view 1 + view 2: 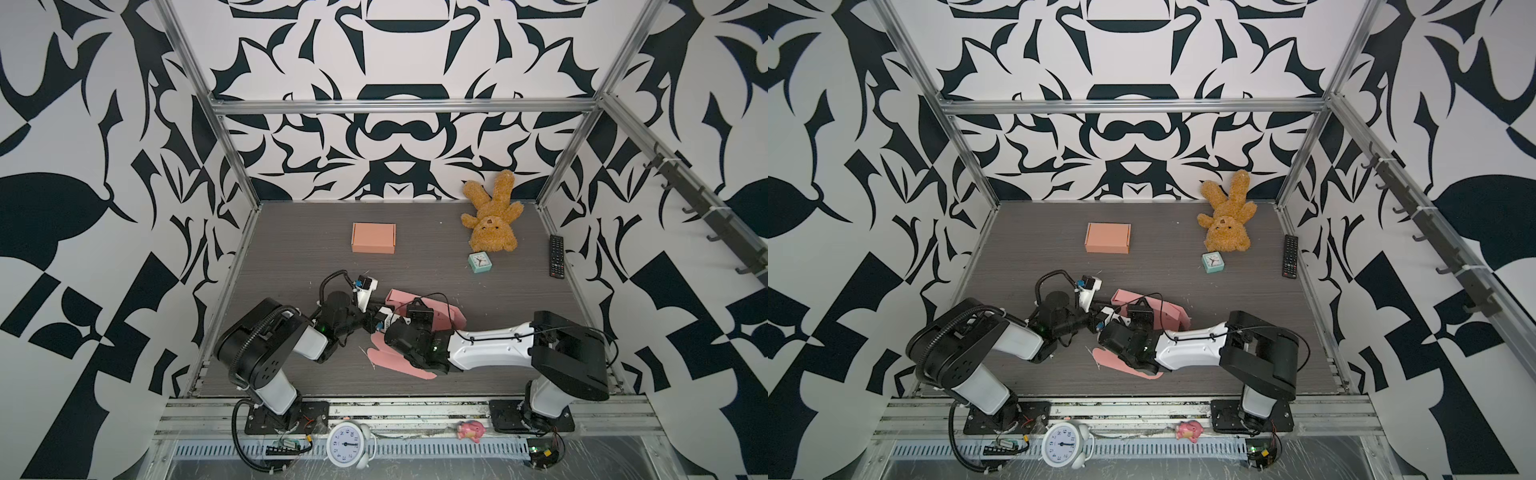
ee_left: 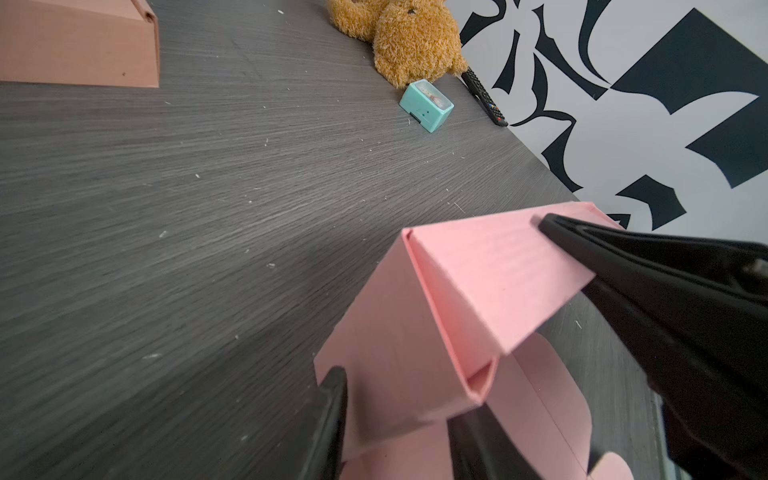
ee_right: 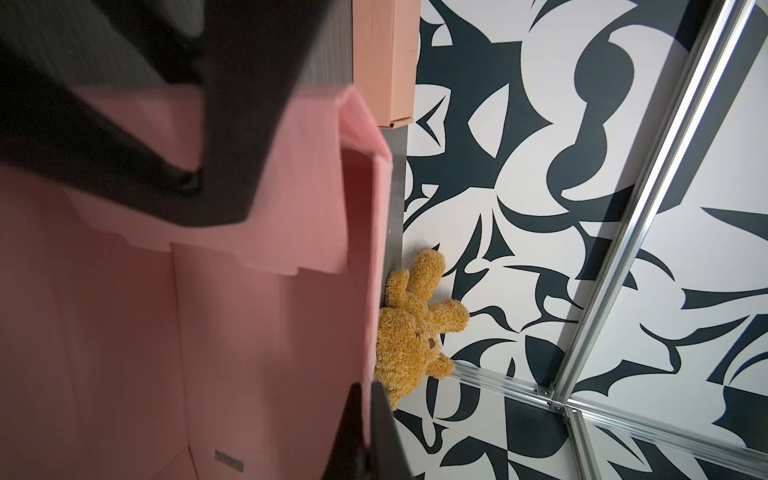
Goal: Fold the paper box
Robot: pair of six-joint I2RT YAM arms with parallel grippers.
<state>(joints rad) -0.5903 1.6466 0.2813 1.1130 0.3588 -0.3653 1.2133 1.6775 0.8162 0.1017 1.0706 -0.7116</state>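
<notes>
The pink paper box (image 1: pixel 441 312) lies half folded on the grey table between the two arms, also in the other top view (image 1: pixel 1168 311). One side wall (image 2: pixel 478 282) is folded over double and stands up. My left gripper (image 2: pixel 399 399) has its jaws on either side of that wall's near end, both fingers against the pink card. My right gripper (image 3: pixel 368 399) is shut on the thin edge of a pink wall (image 3: pixel 249 332). In the left wrist view its black finger (image 2: pixel 665 291) sits on the top of the folded wall. The flat pink flaps (image 1: pixel 386 357) lie under the right wrist.
A closed tan box (image 1: pixel 373 237) sits at the back. A teddy bear (image 1: pixel 492 216), a mint clock (image 1: pixel 478 262) and a black remote (image 1: pixel 557 255) lie back right. A white alarm clock (image 1: pixel 346 444) and a pink toy (image 1: pixel 470 430) rest on the front rail.
</notes>
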